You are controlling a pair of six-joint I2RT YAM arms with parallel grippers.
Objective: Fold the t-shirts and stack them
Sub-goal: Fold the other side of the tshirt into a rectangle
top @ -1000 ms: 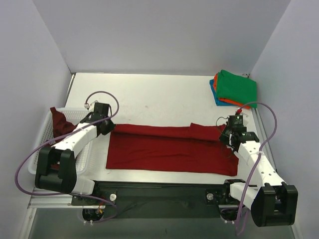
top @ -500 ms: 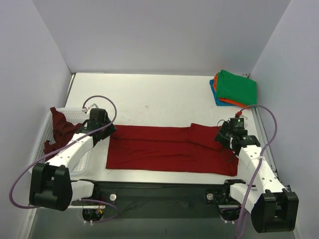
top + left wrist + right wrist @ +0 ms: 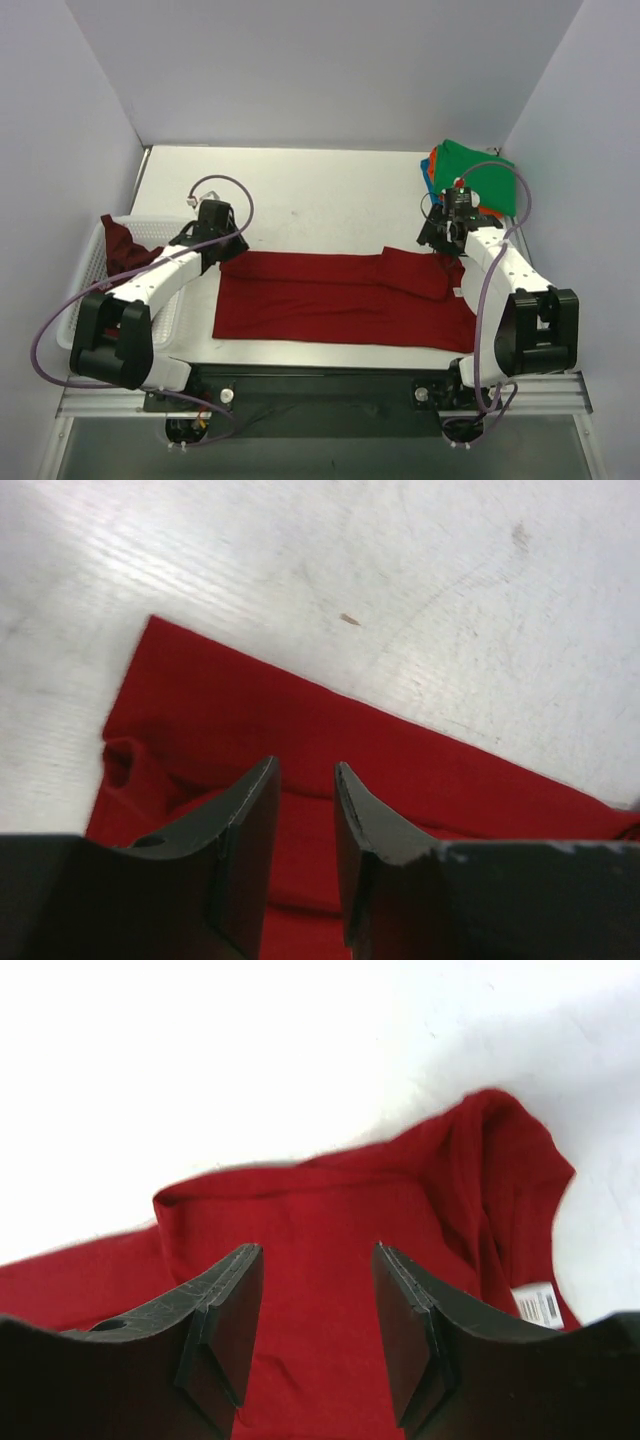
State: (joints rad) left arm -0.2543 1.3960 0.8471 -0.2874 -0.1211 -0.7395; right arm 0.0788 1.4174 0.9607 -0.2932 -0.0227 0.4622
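The bright red t-shirt (image 3: 320, 300) is lying as a long flat strip under both claws. The left gripper (image 3: 303, 780) is hovering over its far left corner, jaws apart and empty. The right gripper (image 3: 315, 1260) is also standing open, above the sleeve end. Left of the left gripper, the maroon t-shirt (image 3: 118, 245) is lying in the white basket (image 3: 85, 290). Behind the right gripper, the folded green t-shirt (image 3: 475, 155) is topping the stack.

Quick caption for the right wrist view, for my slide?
Right gripper open over the folded end of the bright red t-shirt, white tag showing lower right, white table beyond.
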